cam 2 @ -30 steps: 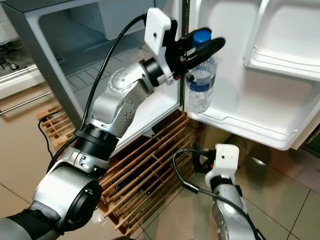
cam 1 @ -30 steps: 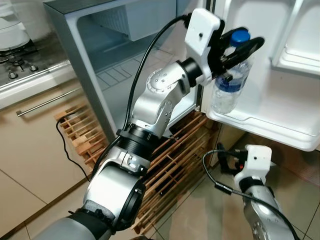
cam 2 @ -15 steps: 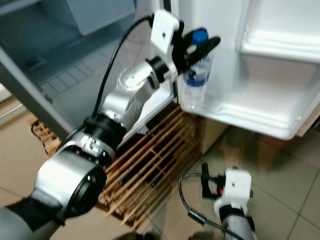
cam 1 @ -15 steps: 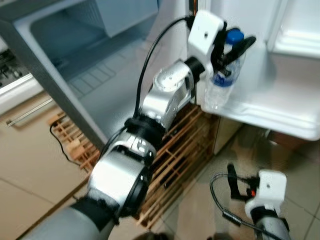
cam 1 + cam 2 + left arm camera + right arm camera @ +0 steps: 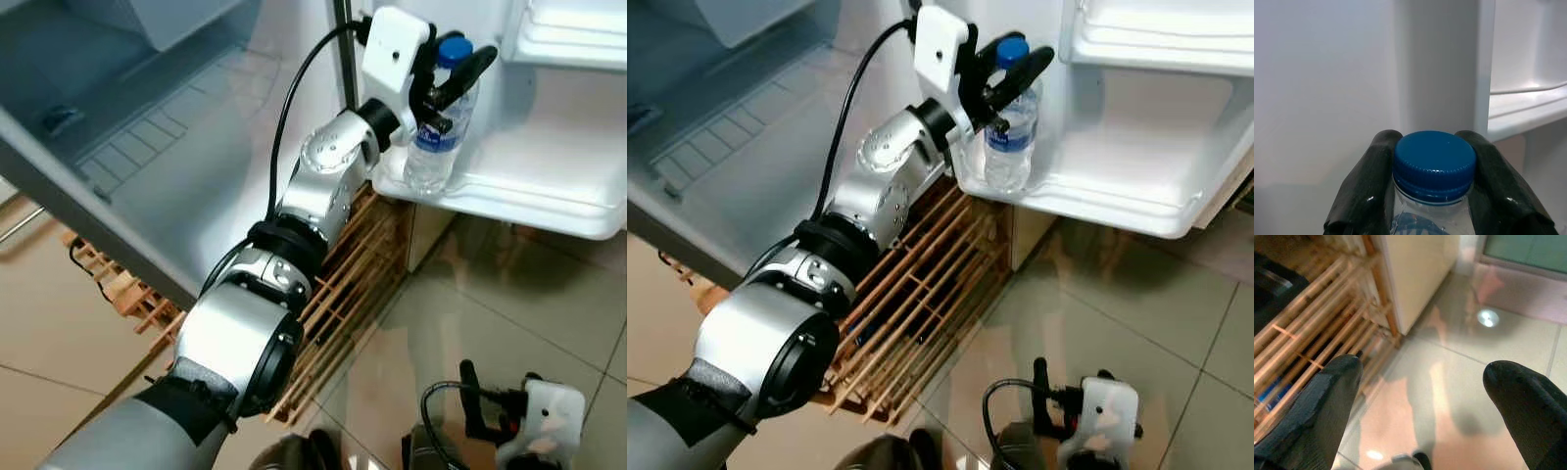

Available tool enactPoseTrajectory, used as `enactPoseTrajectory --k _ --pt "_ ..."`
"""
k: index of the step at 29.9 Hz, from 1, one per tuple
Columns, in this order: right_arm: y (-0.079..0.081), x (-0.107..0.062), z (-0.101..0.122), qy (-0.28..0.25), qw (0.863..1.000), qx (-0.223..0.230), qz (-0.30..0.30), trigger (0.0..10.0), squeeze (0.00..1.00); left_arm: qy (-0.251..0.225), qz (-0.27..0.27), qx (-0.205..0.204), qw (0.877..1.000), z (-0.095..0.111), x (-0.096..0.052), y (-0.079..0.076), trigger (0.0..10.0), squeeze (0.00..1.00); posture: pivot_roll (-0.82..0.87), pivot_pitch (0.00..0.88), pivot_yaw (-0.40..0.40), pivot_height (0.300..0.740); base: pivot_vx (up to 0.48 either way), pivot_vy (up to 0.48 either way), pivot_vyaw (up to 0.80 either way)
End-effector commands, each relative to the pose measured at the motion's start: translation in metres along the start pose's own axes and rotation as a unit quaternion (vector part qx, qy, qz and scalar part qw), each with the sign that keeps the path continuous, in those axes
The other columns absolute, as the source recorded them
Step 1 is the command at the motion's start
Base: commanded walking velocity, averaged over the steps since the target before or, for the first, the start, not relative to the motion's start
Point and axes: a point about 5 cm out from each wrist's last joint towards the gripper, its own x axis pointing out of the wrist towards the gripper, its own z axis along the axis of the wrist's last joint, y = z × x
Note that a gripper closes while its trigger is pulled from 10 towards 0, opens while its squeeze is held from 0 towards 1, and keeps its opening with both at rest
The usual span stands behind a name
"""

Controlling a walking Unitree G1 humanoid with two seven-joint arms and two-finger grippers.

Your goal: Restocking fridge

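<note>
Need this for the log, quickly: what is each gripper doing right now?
Left gripper: closed on the water bottle's neck, bottle standing in the fridge door shelf.
Right gripper: open, holding nothing, over the floor tiles.

Glossy beige floor tiles [image 5: 509, 323] — slatted wood rack [image 5: 333, 294].

Premises: a domestic kitchen. An open fridge [image 5: 147, 127] stands with its pale interior and ribbed shelf floor exposed; its white door [image 5: 549, 147] swings out to the right of the cabinet, carrying moulded door shelves [image 5: 1136, 186]. Below the fridge, at its foot, lies a slatted wooden rack [image 5: 343, 284]. The floor [image 5: 490, 333] beside the fridge is glossy beige tile with grout lines. To the left of the fridge, a beige cupboard front with a metal bar handle [image 5: 18, 227] is visible.
</note>
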Motion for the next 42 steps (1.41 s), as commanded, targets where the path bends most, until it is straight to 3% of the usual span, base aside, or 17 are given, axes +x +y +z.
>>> enactPoseTrajectory --k 1,5,10,17,33,42 --pt "0.004 -0.006 0.005 -0.009 1.000 0.004 -0.001 10.0 0.00 -0.048 -0.045 -0.039 0.997 0.005 0.022 -0.040 10.0 0.00 -0.41 0.251 0.197 0.723 0.000 0.000 0.00" --pt "0.004 -0.016 0.001 0.003 1.000 0.005 -0.007 10.0 0.00 -0.070 -0.044 -0.036 0.996 0.016 0.026 -0.038 10.0 0.00 -0.41 0.254 0.200 0.723 0.000 0.000 0.00" --pt "0.006 -0.021 -0.001 0.008 1.000 0.005 -0.007 10.0 0.00 -0.050 -0.047 -0.002 0.998 0.008 0.025 -0.040 10.0 0.00 -0.43 0.272 0.205 0.723 0.000 0.000 0.00" --pt "0.007 -0.029 -0.007 0.023 1.000 0.008 -0.016 10.0 0.00 -0.079 -0.047 -0.014 0.996 0.027 0.031 -0.032 10.0 0.00 -0.45 0.264 0.215 0.723 0.000 0.000 0.00" --pt "0.012 -0.023 -0.009 0.019 1.000 0.014 -0.014 10.0 0.00 -0.081 -0.045 0.002 0.996 0.045 0.038 -0.020 10.0 0.00 -0.43 0.252 0.225 0.723 0.000 0.000 0.00" --pt "0.012 -0.024 -0.003 0.003 1.000 0.012 -0.004 10.0 0.00 -0.080 -0.026 0.047 0.995 0.039 0.035 -0.020 10.0 0.00 -0.45 0.254 0.219 0.723 0.000 0.000 0.00"
